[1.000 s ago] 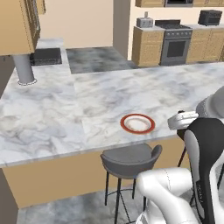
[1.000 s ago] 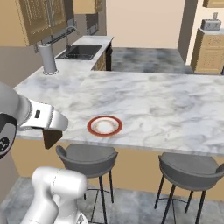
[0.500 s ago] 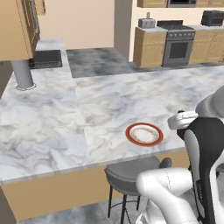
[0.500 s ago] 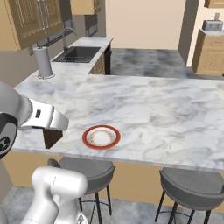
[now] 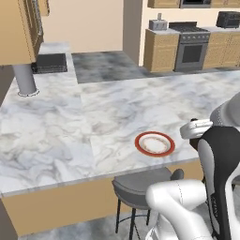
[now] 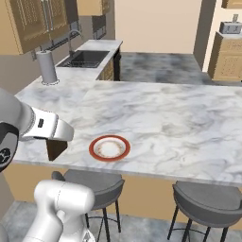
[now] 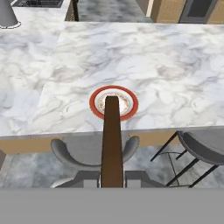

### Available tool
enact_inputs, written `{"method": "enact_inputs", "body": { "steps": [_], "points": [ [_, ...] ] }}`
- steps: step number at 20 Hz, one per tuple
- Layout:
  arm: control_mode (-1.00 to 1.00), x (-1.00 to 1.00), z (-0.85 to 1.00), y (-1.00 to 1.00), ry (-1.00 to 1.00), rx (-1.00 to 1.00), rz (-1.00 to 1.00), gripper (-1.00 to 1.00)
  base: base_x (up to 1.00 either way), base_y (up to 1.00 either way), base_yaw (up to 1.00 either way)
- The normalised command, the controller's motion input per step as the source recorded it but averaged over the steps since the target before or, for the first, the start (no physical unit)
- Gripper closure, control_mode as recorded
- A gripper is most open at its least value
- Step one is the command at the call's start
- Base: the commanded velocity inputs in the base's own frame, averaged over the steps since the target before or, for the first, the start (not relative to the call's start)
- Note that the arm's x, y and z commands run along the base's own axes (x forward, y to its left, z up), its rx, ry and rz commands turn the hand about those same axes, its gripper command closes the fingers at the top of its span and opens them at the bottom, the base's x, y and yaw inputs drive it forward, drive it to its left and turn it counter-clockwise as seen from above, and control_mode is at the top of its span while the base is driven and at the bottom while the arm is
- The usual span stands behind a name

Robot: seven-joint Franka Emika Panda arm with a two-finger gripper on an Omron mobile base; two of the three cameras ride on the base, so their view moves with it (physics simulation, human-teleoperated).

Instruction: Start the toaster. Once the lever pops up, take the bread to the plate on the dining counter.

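My gripper (image 7: 112, 178) is shut on the bread (image 7: 111, 140), a thin dark brown slice that I see edge-on. The slice's far end reaches over the near part of the plate (image 7: 94, 103), a small white plate with a red-orange rim. In the right base view the bread (image 6: 56, 149) hangs below the gripper (image 6: 56, 141) off the near edge of the dining counter (image 6: 179, 118), left of the plate (image 6: 109, 148). The left base view shows the plate (image 5: 154, 143) near that edge. A small grey box (image 5: 158, 23) stands on the far cabinets; I cannot tell whether it is the toaster.
Grey bar stools (image 6: 90, 182) (image 6: 210, 198) stand under the counter's near edge. A grey cylinder (image 6: 47, 67) stands at the counter's far left, with a sink (image 6: 87, 56) behind it. A stove (image 5: 190, 44) sits at the far wall.
The base has driven, so the whole scene has shifted. The counter and plate now lie closer and more in front of the arm. The gripper stays shut on the bread.
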Motion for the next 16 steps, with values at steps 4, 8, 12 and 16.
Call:
{"method": "enact_inputs", "body": {
  "steps": [4, 8, 12, 16],
  "points": [
    [1.0, 0.0, 0.0, 0.0, 0.0, 0.0, 0.0, 1.0, 0.36, 0.0, 0.02],
    [1.0, 0.0, 0.0, 0.0, 0.0, 0.0, 0.0, 1.0, 0.32, 0.0, 0.07],
    [1.0, 0.0, 0.0, 0.0, 0.0, 0.0, 0.0, 1.0, 0.28, -0.01, 0.07],
    [1.0, 0.0, 0.0, 0.0, 0.0, 0.0, 0.0, 1.0, 0.37, -0.09, 0.04]
  ]
}}
